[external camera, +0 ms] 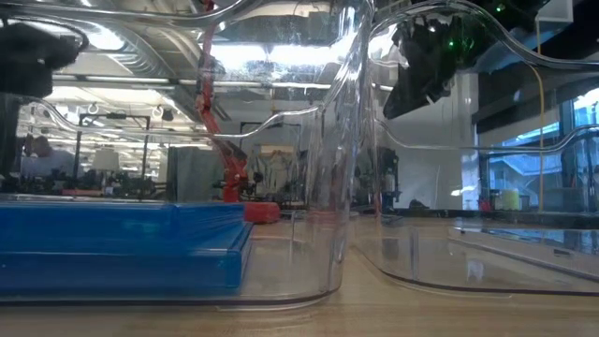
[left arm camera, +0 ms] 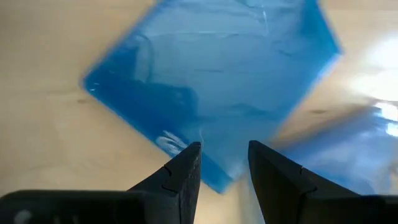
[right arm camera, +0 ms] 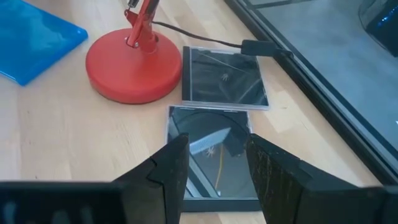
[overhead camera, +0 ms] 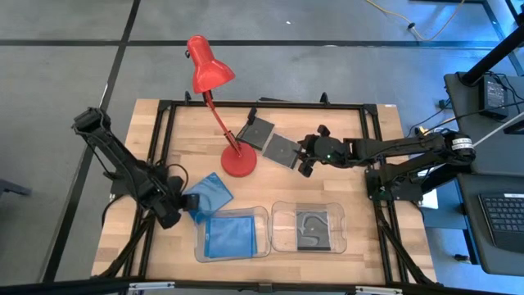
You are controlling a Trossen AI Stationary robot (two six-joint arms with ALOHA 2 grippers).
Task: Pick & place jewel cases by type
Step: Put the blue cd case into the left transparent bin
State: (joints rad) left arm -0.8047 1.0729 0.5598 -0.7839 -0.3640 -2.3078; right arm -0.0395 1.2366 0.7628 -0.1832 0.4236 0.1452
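Note:
My left gripper (overhead camera: pixel 187 202) (left arm camera: pixel 224 163) is open. Its fingers stand on either side of the near corner of a translucent blue jewel case (overhead camera: pixel 211 193) (left arm camera: pixel 211 74), which lies on the wood by the left tray. A second blue case (overhead camera: pixel 231 236) (external camera: pixel 122 243) lies flat in that tray. A dark case (overhead camera: pixel 311 228) lies in the right tray. My right gripper (overhead camera: pixel 306 158) (right arm camera: pixel 216 155) is open and raised over a dark case (overhead camera: pixel 284 149) (right arm camera: pixel 208 140) lying flat on the table. Another dark case (overhead camera: pixel 258 131) (right arm camera: pixel 224 78) lies beyond it. My left gripper has the blue case's corner (left arm camera: pixel 217 180) showing between its fingers, which come slanting down from the table's left. I cannot tell whether either finger touches the corner.
The red desk lamp's round base (overhead camera: pixel 238 163) (right arm camera: pixel 134 62) stands between the two arms, close to the dark cases, and its stem leans toward the far edge. Two clear trays, left (overhead camera: pixel 199 246) and right (overhead camera: pixel 344 238), sit side by side at the near edge.

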